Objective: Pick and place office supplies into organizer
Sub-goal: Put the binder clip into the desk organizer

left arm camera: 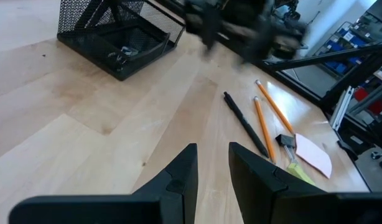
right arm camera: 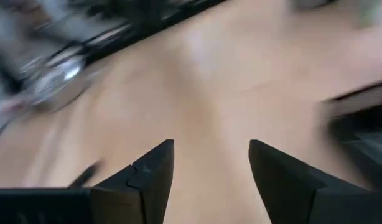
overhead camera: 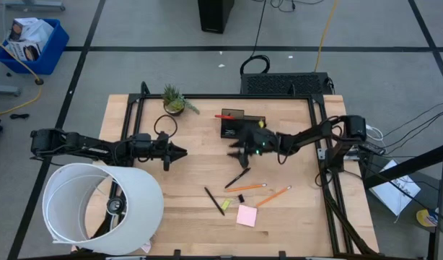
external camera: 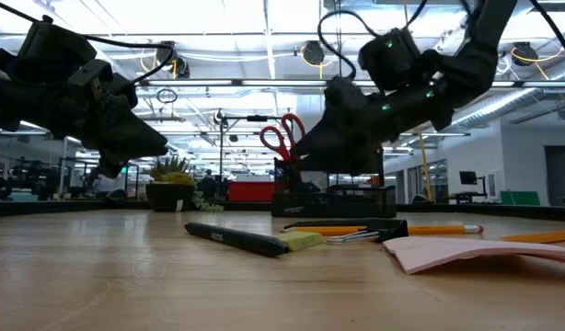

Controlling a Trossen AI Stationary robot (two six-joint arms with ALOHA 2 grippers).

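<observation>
The right gripper (overhead camera: 239, 149) hangs over the middle of the table (overhead camera: 193, 180), just in front of the organizer (overhead camera: 242, 124), its fingers (right arm camera: 147, 171) half open with nothing between them. The organizer sits at the far side of the table, and red-handled scissors (external camera: 282, 136) stand upright in it. Out on the left, the left gripper (overhead camera: 180, 152) points toward the centre, fingers (left arm camera: 178, 177) parted only a little and holding nothing.

Loose supplies lie on the near half of the table. One black pen (overhead camera: 237, 178) rests angled just below the right gripper, and another black pen (overhead camera: 213, 200) lies nearer the front edge with a small yellow-green piece (external camera: 301, 240) at its tip. Two orange pencils (overhead camera: 273, 196) lie to the right of those, and the pink sticky-note pad (overhead camera: 247, 215) sits just in front of them.

A potted plant (overhead camera: 174, 100) stands at the far left corner, well apart from the organizer. A large white cylinder (overhead camera: 99, 209) fills the near left corner, beside the left arm.
</observation>
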